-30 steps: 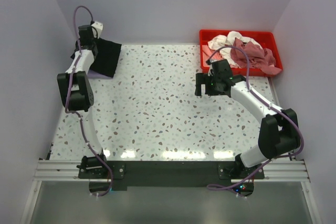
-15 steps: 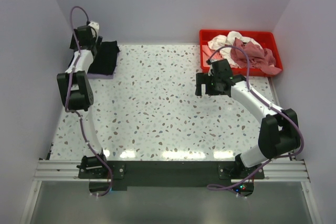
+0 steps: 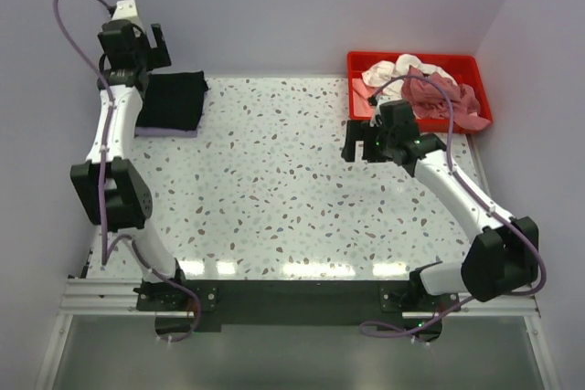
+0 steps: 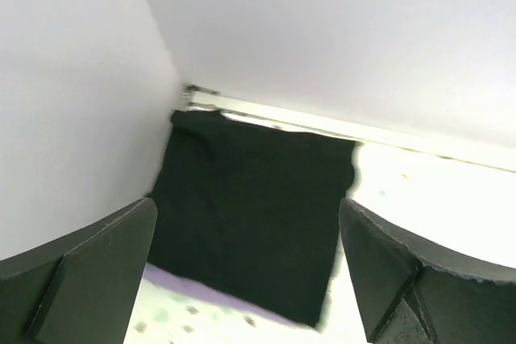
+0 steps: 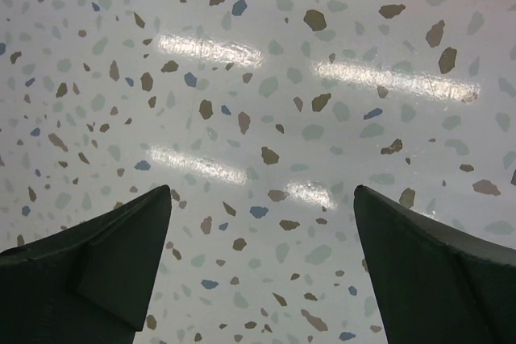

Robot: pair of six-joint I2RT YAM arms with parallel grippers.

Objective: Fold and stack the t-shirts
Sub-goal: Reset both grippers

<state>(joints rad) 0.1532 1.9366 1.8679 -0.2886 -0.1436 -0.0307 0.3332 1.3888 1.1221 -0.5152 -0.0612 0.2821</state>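
Hanging wide open and empty, the left gripper [image 4: 247, 209] is standing lifted above the far-left corner. A second ago it was low at the black t-shirt [image 3: 172, 101], jaws shut. That shirt is now lying folded flat on the lavender t-shirt [image 3: 164, 131], of which only a near strip is showing. The right gripper [image 5: 262, 189] is hovering over the speckled table [image 3: 274, 189], jaws fully apart, gripping nothing. The white t-shirt [image 3: 384, 72] and dusty-rose t-shirt [image 3: 443, 102] are lying crumpled in the red tray [image 3: 475, 63], a purple cable [image 3: 422, 86] crossing them.
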